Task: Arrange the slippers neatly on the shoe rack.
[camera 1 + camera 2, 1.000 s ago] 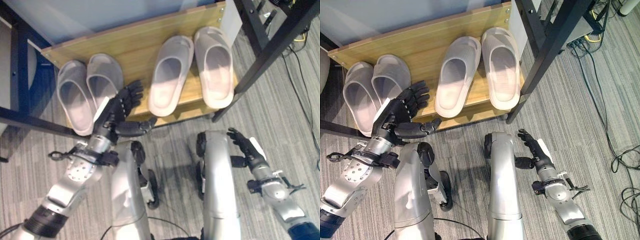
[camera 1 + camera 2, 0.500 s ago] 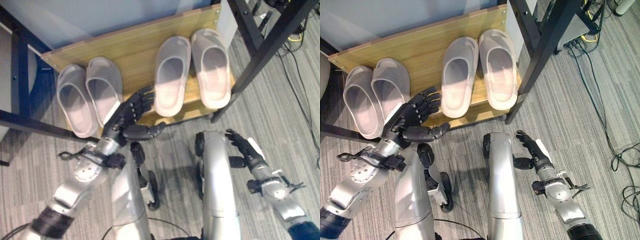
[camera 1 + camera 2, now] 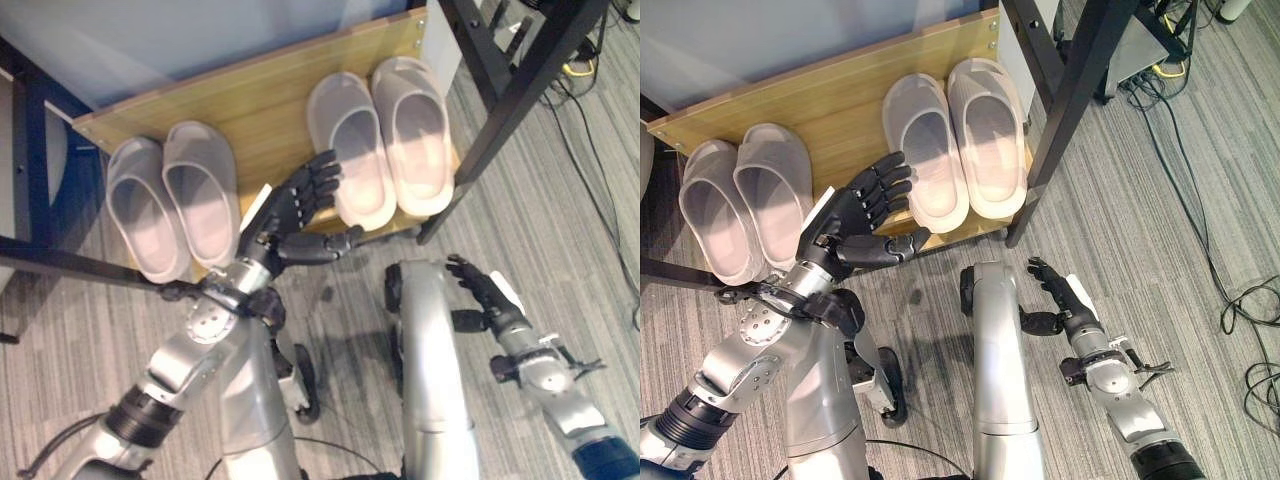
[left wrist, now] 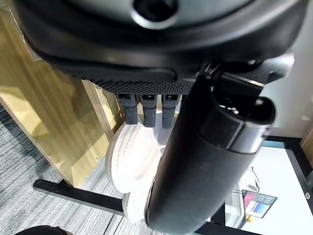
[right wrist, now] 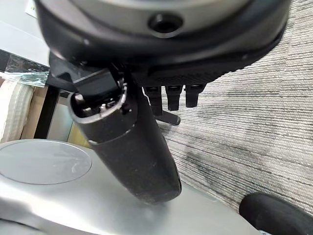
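Four pale grey slippers lay on the wooden shoe rack [image 3: 270, 110] in two pairs, toes pointing to the far side. The left pair – the far-left slipper [image 3: 135, 208] and its mate [image 3: 201, 192] – sat touching each other, with the heels at the near edge of the board. The right pair stood close together: the inner slipper [image 3: 350, 150] lay just beside the outer slipper [image 3: 413, 135], its heel angled slightly toward the right one. The left hand [image 3: 296, 212] was raised over the near edge of the rack between the two pairs, its fingers [image 3: 318, 178] straight and spread, their tips at the left side of the inner slipper of the right pair – whether they touched it could not be told from the head views. Its thumb stood out to the right along the rack's front edge, and it held nothing. In the left wrist view the fingertips reached toward the ribbed sole edge of a white slipper [image 4: 134, 161]. The right hand [image 3: 478, 292] hung low on the right above the grey carpeted floor [image 3: 560, 230], well apart from the rack, fingers relaxed and empty. A black metal frame leg [image 3: 505, 100] crossed the right end of the rack.
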Tool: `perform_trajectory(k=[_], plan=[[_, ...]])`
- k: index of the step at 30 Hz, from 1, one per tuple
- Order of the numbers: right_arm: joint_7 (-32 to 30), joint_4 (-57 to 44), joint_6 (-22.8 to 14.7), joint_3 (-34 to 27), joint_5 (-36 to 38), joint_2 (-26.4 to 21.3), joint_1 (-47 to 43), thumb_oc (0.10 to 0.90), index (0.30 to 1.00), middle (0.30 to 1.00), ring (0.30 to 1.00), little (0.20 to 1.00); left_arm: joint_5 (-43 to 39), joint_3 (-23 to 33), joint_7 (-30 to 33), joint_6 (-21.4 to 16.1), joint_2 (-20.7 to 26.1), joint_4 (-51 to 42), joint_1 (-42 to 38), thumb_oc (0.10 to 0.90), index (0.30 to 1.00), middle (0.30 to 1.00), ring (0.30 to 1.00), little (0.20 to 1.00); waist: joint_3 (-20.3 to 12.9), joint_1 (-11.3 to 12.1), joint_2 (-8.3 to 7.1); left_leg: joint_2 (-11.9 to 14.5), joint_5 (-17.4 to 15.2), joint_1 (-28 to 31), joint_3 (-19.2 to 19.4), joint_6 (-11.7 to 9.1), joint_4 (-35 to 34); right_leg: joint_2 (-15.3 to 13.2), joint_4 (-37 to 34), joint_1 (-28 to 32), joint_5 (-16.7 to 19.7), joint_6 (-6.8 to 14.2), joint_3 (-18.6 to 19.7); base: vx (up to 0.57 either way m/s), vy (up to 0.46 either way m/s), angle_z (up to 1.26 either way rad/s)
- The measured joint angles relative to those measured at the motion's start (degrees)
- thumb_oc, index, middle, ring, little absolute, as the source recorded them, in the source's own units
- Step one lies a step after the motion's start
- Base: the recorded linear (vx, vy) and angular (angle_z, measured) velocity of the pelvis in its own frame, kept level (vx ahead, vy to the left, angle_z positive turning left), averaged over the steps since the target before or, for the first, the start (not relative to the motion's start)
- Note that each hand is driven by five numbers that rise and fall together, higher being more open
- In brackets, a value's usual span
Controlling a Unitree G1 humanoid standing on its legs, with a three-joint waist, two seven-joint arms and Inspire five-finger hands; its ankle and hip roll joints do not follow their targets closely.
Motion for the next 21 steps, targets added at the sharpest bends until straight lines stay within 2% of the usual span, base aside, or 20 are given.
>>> perform_trajectory(k=[5,8,12,16,18,19,20,21], plan=[[-0.1,-0.1,-0.1,-0.1,-0.6,0.0,0.1,0.8,0.9,0.9,0.9,0.9,0.2,1.3,-0.3,0.0,0.9,-0.3,1.1,0.8,0.9,0.9,0.9,0.9,0.0,0.0,0.08,0.0,-0.1,0.0,0.0,-0.3,-0.1,0.1,0.0,-0.1,0.0,-0.1,0.0,0.0,0.0,0.0],[-0.1,-0.1,-0.1,-0.1,-1.1,0.0,0.7,0.8,0.9,0.9,0.9,0.9,1.2,5.3,-0.3,-0.1,2.8,-1.3,4.3,0.8,0.9,0.9,0.9,0.9,0.0,0.1,0.24,0.0,-0.2,0.1,0.0,-0.5,-0.3,0.2,0.0,-0.2,-0.1,-0.2,0.0,0.0,-0.01,0.0],[-0.2,-0.2,-0.5,-0.9,-2.0,0.0,1.9,0.8,0.9,0.9,0.9,0.9,2.4,10.9,0.8,-1.1,3.0,-2.7,8.9,0.8,0.9,0.9,0.9,0.9,0.0,0.8,0.45,-0.3,-0.2,0.1,0.3,-0.6,-0.9,0.1,0.0,-0.3,-0.4,-0.6,0.3,0.02,-0.049,0.03],[-0.7,-1.5,-0.8,-2.4,-2.2,0.0,4.1,0.8,0.9,0.9,0.9,0.9,4.4,16.3,1.0,-2.7,2.2,-7.5,15.0,0.8,0.9,0.9,0.9,0.9,0.0,2.1,0.42,-0.8,-0.1,0.0,0.3,-1.0,-2.3,-0.3,-0.7,-0.5,-0.8,-0.9,0.3,0.02,-0.046,0.04],[-1.0,-1.7,-0.8,-2.9,-3.2,0.0,4.8,0.8,0.9,0.9,0.9,0.9,4.6,17.2,1.1,-3.5,1.9,-7.9,16.6,0.8,0.9,0.9,0.9,0.9,0.0,2.8,0.39,-0.8,0.2,0.2,0.3,-1.6,-3.1,-0.2,-1.4,-0.5,-0.7,-0.8,0.2,0.04,-0.04,0.0],[-1.2,-1.8,-0.8,-3.1,-3.9,0.0,4.6,0.8,0.9,0.9,0.9,0.9,4.8,17.7,1.1,-3.5,1.5,-8.0,17.3,0.8,0.9,0.9,0.9,0.9,0.0,3.2,0.37,-0.7,0.1,0.2,0.3,-1.4,-3.8,-0.3,-2.0,-0.5,-0.9,-1.4,0.0,0.0,0.0,0.0],[-1.4,-1.8,-0.8,-3.1,-4.4,0.0,4.5,0.8,0.9,0.9,0.9,0.9,5.4,18.3,1.1,-3.6,0.3,-8.0,17.9,0.8,0.9,0.9,0.9,0.9,0.0,3.3,0.34,-0.8,0.6,0.1,0.4,-1.6,-5.0,-0.3,-3.1,-0.6,-0.5,-1.2,-0.1,-0.1,0.025,-0.04],[-1.6,-1.6,-0.8,-3.0,-4.5,-0.2,3.2,0.8,0.9,0.9,0.9,0.9,6.7,18.6,1.2,-3.6,-0.8,-7.7,18.1,0.8,0.9,0.9,0.9,0.9,-0.1,3.5,0.29,-0.6,1.2,0.1,0.5,-1.2,-8.0,-0.3,-6.0,-0.7,0.1,-2.1,-0.8,-0.16,0.01,-0.11]])
